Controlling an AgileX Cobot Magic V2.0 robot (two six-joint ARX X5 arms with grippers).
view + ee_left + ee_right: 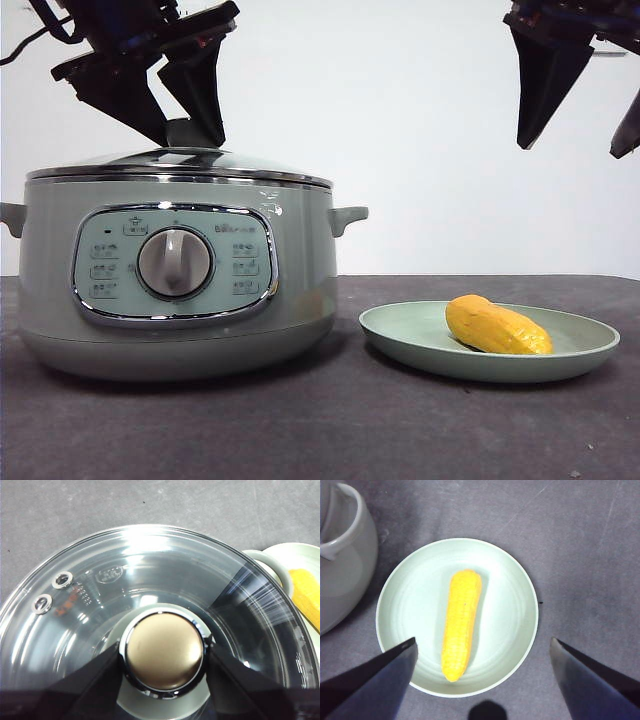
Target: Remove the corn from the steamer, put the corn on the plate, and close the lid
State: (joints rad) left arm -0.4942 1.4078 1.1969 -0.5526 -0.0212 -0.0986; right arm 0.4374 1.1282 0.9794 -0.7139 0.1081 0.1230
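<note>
The left gripper (190,125), upper left of the frame, had its jaws clamped on the knob (164,652) of the lid (180,165) sitting on the steamer (175,270). Upper right, the right gripper (580,120) hung with jaws apart above the corn (497,326), which lay on the plate (400,335) on the counter (320,430).

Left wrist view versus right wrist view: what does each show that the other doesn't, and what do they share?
Only the left wrist view shows the glass lid seated on the steamer, the left gripper around its knob. Only the right wrist view shows the whole plate and the open right gripper above it. Both show the corn on the plate.
</note>
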